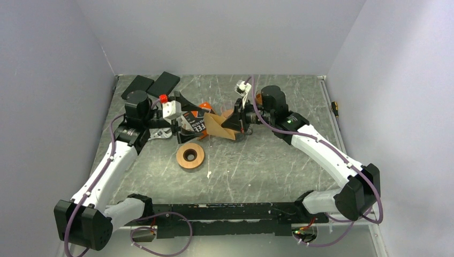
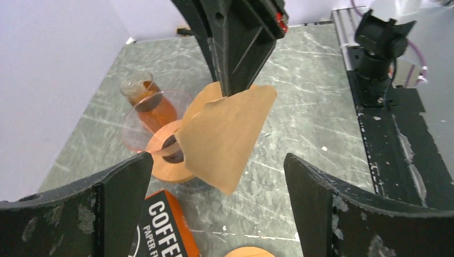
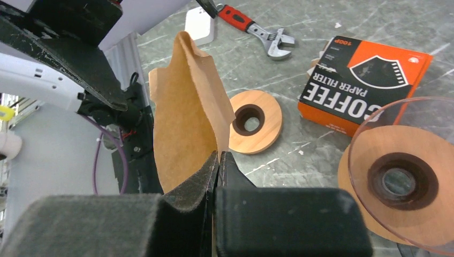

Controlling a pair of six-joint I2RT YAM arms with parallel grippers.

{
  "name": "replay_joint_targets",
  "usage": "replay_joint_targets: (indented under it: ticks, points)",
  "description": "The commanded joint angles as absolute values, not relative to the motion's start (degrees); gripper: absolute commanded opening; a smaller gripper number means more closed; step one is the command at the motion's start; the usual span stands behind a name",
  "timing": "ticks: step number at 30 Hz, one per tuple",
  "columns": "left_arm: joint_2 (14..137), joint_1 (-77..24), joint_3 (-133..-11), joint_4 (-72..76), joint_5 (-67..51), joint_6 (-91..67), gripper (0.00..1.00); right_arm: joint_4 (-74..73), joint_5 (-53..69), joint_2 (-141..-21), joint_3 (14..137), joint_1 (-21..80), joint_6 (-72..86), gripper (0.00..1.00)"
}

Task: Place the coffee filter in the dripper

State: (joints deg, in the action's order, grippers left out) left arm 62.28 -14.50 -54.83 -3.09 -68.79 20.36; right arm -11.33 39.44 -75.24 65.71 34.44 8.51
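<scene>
Closest to you on the worktop (image 1: 257, 171) lies a loose wood ring (image 1: 190, 156). Leave it alone, it is not the goal. Just past it, your right end effector (image 3: 218, 158) is pressed tight on the wide edge of the filter (image 3: 184, 118). It holds the filter up in the air with the pointy end hanging down. Your left end effector (image 2: 218, 163) is spread wide and holds nothing. The dripper (image 3: 417, 214) stands right by the filter with its mouth up. The step now, I think, is to bring the filter over that mouth. Go slow, aim the pointy end at the dark hole in the middle, and lower it before you let go. The paper looks opened out, but it may still lean or tip out, and a soft push could seat it. Keep your left arm out of the way. Now count, near to far: one ring, one orange box (image 3: 364, 88), one filter in your grip, one dripper, one wrench (image 3: 262, 35), and two black pads (image 1: 137, 85) at the back.
</scene>
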Motion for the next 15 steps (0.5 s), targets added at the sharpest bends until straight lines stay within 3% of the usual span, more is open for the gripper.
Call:
replay_joint_targets:
  ticks: [1, 8, 15]
  points:
    - [59.3, -14.8, -53.1, 1.6, -60.0, 18.1, 0.99, -10.9, 35.1, -74.3, 68.0, 34.5, 8.2, 0.0]
    - [60.5, -14.8, -53.3, 3.1, -45.8, 6.7, 1.0, -15.5, 28.5, -75.2, 72.6, 33.5, 9.4, 0.0]
    - [67.1, -14.8, -60.8, -9.8, -24.1, -9.8, 0.99, -20.1, 25.9, -75.7, 77.6, 29.5, 12.9, 0.0]
